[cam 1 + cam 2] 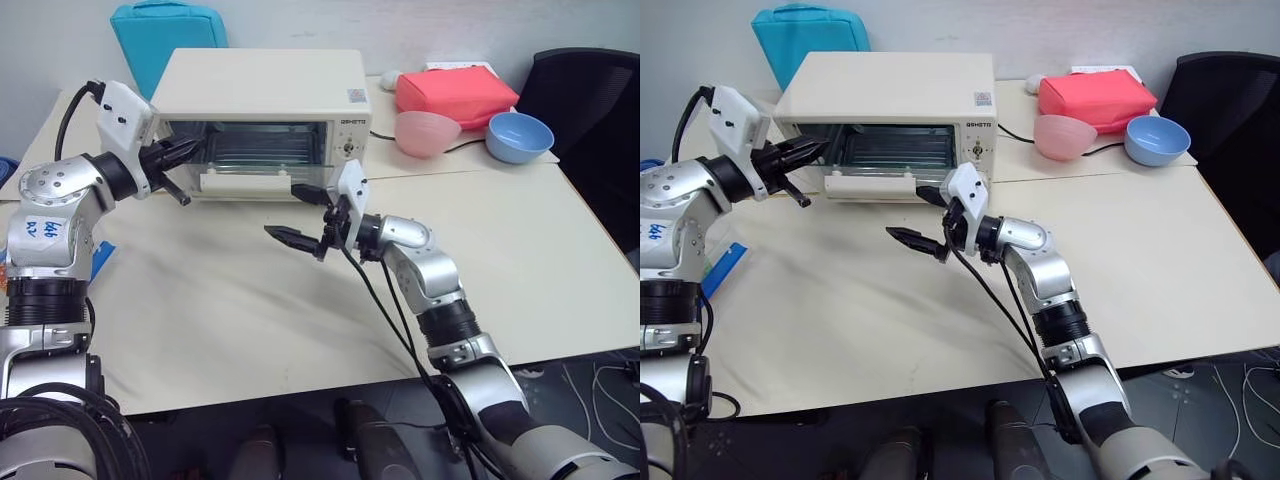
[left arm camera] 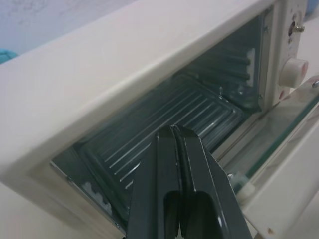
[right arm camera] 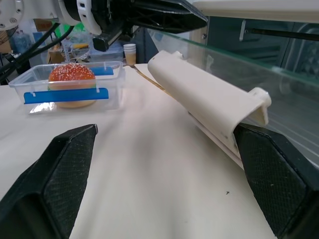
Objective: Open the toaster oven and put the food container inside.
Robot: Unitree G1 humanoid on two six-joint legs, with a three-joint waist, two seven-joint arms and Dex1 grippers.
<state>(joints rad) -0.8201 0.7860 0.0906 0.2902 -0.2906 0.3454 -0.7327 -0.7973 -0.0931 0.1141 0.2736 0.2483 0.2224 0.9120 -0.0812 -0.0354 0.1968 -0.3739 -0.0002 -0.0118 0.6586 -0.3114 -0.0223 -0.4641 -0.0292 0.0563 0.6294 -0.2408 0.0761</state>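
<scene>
toaster oven [image 1: 262, 105]: long side runs left-right on the table, mouth faces the robot, door dropped open
food container [image 3: 70, 89]: left of the oven, long side facing the right wrist camera
left gripper [image 1: 190, 149]: pressed together, at the oven's left front corner
right gripper [image 1: 296, 214]: spread wide, just below the door handle [image 3: 209, 102]

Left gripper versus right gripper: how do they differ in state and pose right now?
The left gripper is shut, fingers pressed together; the right gripper stands wide open. The left points into the toaster oven cavity; the right hangs before the lowered door's handle. Both hold nothing.
</scene>
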